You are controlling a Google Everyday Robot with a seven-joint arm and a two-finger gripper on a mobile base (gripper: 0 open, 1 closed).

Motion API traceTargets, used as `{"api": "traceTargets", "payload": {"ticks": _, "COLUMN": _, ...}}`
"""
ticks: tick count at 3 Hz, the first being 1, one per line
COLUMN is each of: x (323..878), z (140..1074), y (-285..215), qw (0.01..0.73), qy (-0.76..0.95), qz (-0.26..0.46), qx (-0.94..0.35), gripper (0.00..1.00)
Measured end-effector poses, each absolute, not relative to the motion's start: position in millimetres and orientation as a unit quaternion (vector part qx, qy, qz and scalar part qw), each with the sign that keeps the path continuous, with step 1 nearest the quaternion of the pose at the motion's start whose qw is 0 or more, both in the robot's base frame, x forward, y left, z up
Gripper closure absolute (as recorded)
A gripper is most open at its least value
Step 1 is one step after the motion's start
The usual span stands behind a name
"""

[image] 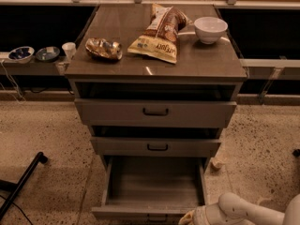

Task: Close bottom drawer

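The bottom drawer (pixel 154 187) of the grey-brown cabinet (pixel 156 69) is pulled far out, and its inside is empty. Its front edge (pixel 140 213) lies at the bottom of the view, with the small dark handle (pixel 157 218) barely showing. My white arm (pixel 243 211) comes in from the lower right. The gripper (pixel 187 218) sits at the right end of the drawer's front, at the bottom edge of the view.
The middle drawer (pixel 157 146) and top drawer (pixel 155 111) stand slightly out. On the cabinet top lie a chip bag (pixel 161 32), a white bowl (pixel 210 29) and a crumpled foil pack (pixel 103 48). Small bowls and a cup (pixel 69 49) sit on a left shelf. A black bar (pixel 21 184) lies on the floor.
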State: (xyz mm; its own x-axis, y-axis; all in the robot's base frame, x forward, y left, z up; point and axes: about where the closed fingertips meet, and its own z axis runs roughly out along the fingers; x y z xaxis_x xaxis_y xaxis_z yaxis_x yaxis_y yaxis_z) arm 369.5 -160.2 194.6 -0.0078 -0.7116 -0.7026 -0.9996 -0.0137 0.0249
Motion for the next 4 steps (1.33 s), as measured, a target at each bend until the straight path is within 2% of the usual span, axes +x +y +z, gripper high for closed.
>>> {"api": "traceTargets", "payload": {"ticks": 1, "x": 367.8, "z": 193.3, "y": -154.8, "qw": 0.266, "qy": 0.646, "qz": 0.274, "qx": -0.661, "gripper": 0.82}}
{"api": "traceTargets", "payload": {"ticks": 2, "x": 367.8, "z": 193.2, "y": -154.6, "qw": 0.266, "qy": 0.646, "qz": 0.274, "qx": -0.661, "gripper": 1.00}}
{"api": "traceTargets", "payload": {"ticks": 4, "x": 387.4, "z": 180.5, "y": -150.3, "qw": 0.278, "qy": 0.663, "qz": 0.252, "qx": -0.648, "gripper": 1.00}}
